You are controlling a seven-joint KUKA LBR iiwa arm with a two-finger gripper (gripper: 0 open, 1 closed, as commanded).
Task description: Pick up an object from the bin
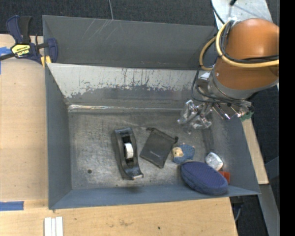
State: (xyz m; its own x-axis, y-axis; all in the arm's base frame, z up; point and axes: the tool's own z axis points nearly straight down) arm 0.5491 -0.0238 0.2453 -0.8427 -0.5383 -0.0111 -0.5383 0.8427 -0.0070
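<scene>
My gripper (195, 118) hangs over the right back part of the bin floor, its metal fingers pointing down and left with nothing between them. Below it and a little to the left lies a small blue and tan toy (182, 153). A dark grey square pouch (157, 148) lies left of the toy. A white and grey small object (214, 160) rests near the right wall, below the gripper.
A black tape dispenser (126, 153) with a white roll lies in the middle of the floor. A dark blue oval cushion (203, 178) sits in the front right corner, with a red bit (225, 176) beside it. The arm's orange cover rises above the right wall.
</scene>
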